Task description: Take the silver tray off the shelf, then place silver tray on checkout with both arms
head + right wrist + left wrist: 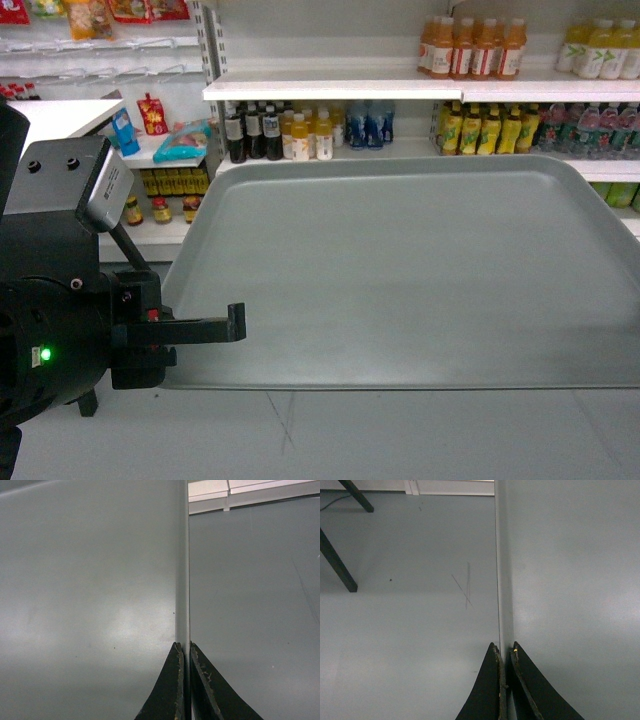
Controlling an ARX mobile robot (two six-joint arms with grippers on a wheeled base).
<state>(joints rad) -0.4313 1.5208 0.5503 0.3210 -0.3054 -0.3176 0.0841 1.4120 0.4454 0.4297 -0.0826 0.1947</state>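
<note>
The silver tray (pixel 400 270) is held level in the air above the grey floor, in front of the shelf (pixel 330 90). In the head view my left gripper (pixel 215 328) is at the tray's left rim. The left wrist view shows the left gripper (pixel 503 647) shut on that thin rim, with the tray (pixel 570 580) on the right. In the right wrist view my right gripper (pixel 184 645) is shut on the opposite rim, with the tray (pixel 90 580) on the left. The head view does not show the right gripper. A white flat top at the far left looks like the checkout (pixel 60 115).
Behind the tray, the shelf boards hold rows of drink bottles (pixel 470 48) and dark sauce bottles (pixel 250 132). Snack packs (pixel 180 140) lie on a lower board at the left. Thin black legs (pixel 335 562) stand on the scratched grey floor (pixel 285 415).
</note>
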